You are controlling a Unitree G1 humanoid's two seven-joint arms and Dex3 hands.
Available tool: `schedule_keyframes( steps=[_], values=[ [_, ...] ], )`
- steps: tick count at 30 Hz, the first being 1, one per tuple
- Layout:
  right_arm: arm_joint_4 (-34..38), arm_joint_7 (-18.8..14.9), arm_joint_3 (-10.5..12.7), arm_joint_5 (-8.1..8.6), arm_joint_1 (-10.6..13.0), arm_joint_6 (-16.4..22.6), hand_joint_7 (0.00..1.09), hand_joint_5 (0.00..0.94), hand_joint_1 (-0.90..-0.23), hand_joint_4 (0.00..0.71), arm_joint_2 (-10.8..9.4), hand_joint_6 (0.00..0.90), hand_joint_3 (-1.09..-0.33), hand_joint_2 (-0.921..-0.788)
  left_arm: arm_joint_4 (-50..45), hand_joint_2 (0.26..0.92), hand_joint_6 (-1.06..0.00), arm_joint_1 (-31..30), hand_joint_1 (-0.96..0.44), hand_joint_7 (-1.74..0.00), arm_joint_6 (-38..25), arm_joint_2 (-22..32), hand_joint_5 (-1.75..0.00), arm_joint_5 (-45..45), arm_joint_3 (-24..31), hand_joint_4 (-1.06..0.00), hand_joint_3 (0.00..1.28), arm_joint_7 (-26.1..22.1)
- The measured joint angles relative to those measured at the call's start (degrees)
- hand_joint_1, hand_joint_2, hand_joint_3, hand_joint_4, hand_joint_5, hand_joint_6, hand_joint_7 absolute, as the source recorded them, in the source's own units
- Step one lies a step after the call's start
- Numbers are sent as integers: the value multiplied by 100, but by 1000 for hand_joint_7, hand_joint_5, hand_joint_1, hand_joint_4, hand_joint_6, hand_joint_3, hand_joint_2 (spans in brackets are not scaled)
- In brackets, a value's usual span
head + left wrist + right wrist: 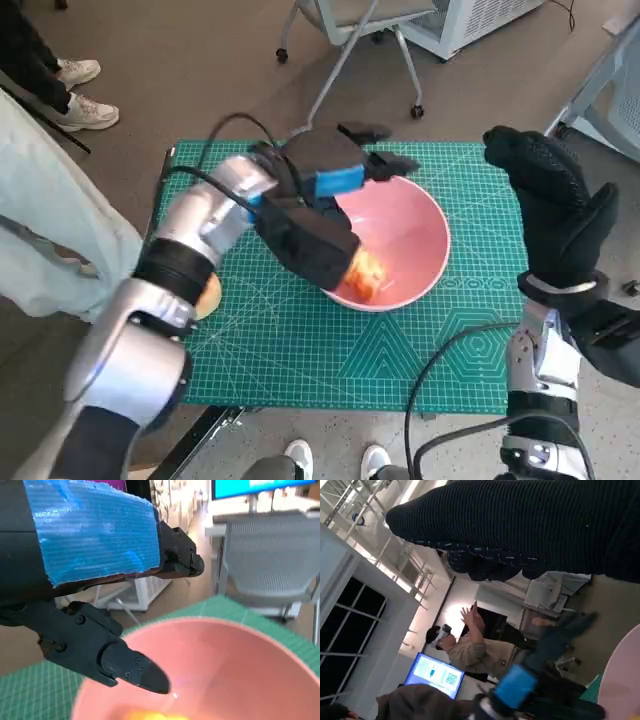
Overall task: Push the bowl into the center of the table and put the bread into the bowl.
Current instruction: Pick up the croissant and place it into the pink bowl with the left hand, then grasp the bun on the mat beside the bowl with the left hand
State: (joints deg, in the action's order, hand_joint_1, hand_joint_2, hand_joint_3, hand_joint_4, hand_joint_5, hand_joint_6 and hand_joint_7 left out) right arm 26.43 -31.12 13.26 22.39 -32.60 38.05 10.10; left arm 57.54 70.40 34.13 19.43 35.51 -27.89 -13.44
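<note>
The pink bowl (415, 232) stands on the green mat (300, 345), a little right of its middle. A piece of golden bread (366, 272) lies inside the bowl at its near left wall. My left hand (320, 198), black with blue tape, hovers over the bowl's left rim with its fingers apart and nothing in them. The left wrist view shows those fingers (125, 665) above the bowl (240, 665), with the bread (145, 714) just below. My gloved right hand (555, 200) is raised by the table's right edge, upright and empty; the right wrist view shows the glove (530, 525).
A round orange thing (209, 296) peeks out under my left forearm at the mat's left edge. An office chair (350, 30) stands beyond the table. A person's legs and shoes (85, 110) are at the left, feet (300, 455) toward the far end. A person (470, 652) shows in the right wrist view.
</note>
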Motion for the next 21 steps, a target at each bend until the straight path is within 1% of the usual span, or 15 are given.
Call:
schedule_keyframes(
  steps=[6, 9, 12, 15, 16, 17, 21],
  values=[
    [19, -26, -1, 10, -28, 0, 219, 1, -671, 172, -6, 187, -809, -921, -717, 916, -249, -257, -838, -15, -4, 420, -6, -411, 364, -58, 28, -507],
    [20, -49, -1, 15, -28, -2, 217, 1, -671, 173, -10, 188, -809, -921, -1359, 901, -256, -525, -819, -16, -115, 752, -8, -610, 599, -67, 13, -775],
    [7, -52, -3, 21, -29, -5, 215, 0, -671, 172, -11, 188, -811, -921, -2064, 873, -276, -844, -793, -24, -319, 1102, -12, -740, 866, -83, 4, -976],
    [-18, -56, -3, 27, -26, -14, 214, 0, -671, 172, -12, 188, -811, -921, -2655, 865, -283, -1131, -786, -24, -550, 1383, -11, -860, 1089, -89, 2, -1135],
    [-24, -57, -3, 30, -25, -16, 213, 0, -672, 171, -11, 188, -810, -921, -2793, 860, -281, -1200, -738, -22, -626, 1452, -9, -881, 1141, -86, 2, -1180],
    [-29, -58, 0, 34, -24, -17, 213, 0, -673, 172, -10, 189, -808, -921, -2894, 844, -289, -1248, -720, -24, -687, 1492, -11, -886, 1180, -94, 1, -1210],
    [-64, -67, -37, 34, -40, -28, 211, 1, -673, 173, -65, 191, -805, -921, -3730, 819, -292, -1829, -695, -22, -1047, 1885, -11, -1162, 1613, -103, 0, -1469]
  ],
)
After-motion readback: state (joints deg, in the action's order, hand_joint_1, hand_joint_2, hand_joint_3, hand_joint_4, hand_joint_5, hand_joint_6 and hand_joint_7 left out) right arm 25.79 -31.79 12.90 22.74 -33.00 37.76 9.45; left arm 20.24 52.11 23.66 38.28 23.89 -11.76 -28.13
